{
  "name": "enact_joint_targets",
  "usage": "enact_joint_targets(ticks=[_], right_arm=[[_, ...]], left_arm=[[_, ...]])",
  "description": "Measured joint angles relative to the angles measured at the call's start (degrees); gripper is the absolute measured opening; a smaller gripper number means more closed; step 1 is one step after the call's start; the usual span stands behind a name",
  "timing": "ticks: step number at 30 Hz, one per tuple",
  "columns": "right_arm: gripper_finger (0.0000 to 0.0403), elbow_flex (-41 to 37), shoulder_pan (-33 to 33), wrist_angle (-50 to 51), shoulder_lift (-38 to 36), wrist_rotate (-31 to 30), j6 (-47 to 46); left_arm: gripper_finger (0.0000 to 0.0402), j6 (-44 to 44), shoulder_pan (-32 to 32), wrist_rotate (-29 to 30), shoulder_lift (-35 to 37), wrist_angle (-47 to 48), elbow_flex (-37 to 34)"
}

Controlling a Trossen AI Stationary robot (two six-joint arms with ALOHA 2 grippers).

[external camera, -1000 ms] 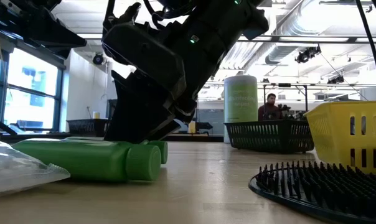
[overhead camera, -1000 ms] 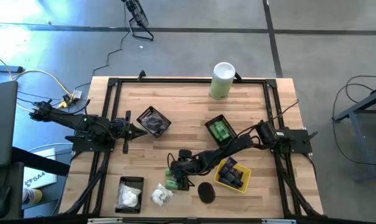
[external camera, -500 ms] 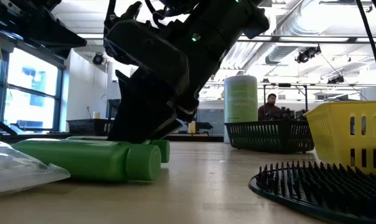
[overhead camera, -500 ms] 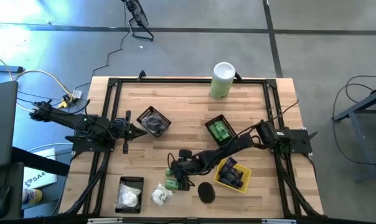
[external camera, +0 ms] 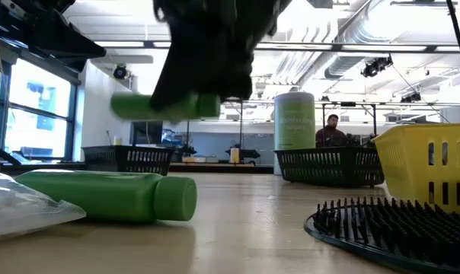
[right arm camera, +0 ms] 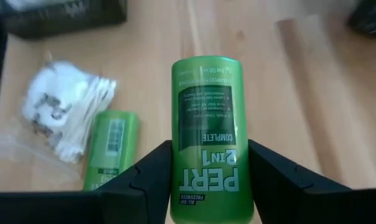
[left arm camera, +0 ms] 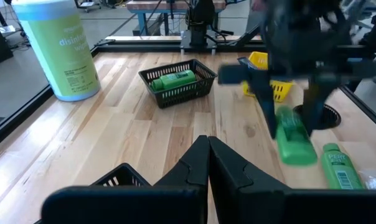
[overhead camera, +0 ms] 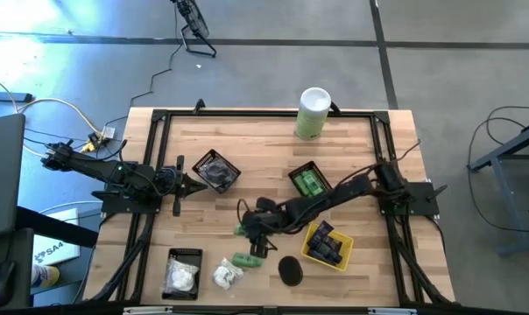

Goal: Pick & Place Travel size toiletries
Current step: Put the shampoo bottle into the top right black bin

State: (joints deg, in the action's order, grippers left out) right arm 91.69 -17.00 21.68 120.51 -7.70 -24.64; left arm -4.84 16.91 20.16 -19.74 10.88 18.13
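Green plastic fills the right wrist view: a small bottle (right arm camera: pixel 205 140) is pinched lengthwise between the right gripper (right arm camera: pixel 203 186) fingers, its printed label facing up. It is held clear of the wooden table (overhead camera: pixel 264 140), probably so that it can be carried across to a basket without dragging; in the low view it hangs level in the air (external camera: pixel 165 105).

A second green bottle (overhead camera: pixel 244 259) is left lying on its side on the boards, just beside a white crinkly packet (overhead camera: pixel 227 276), and a flat black disc (overhead camera: pixel 289 269) lies near them. These look to be waiting their turn.

Farther off, a yellow basket (overhead camera: pixel 310 250) holds dark tubes, and a black basket (overhead camera: pixel 292 178) already holds green bottles, which is judged the likely goal for the carried one. Another black basket (overhead camera: pixel 201 163) sits before the left gripper (overhead camera: pixel 197 184), which waits at the table's left side with its fingers pressed together. A tall white-and-green canister (overhead camera: pixel 313 112) stands at the far edge.
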Motion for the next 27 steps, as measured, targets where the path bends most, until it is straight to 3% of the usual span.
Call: enact_joint_targets(ticks=[12,27], right_arm=[[0.0173,0.12,3.03,20.15,-10.56,-5.73,-8.95],[0.0174,0.12,2.87,46.33,-20.19,-17.58,-22.08]], left_arm=[[0.0000,-0.01,0.00,0.00,-0.01,0.03,0.00],[0.0000,-0.20,0.00,0.00,0.02,0.06,0.00]])
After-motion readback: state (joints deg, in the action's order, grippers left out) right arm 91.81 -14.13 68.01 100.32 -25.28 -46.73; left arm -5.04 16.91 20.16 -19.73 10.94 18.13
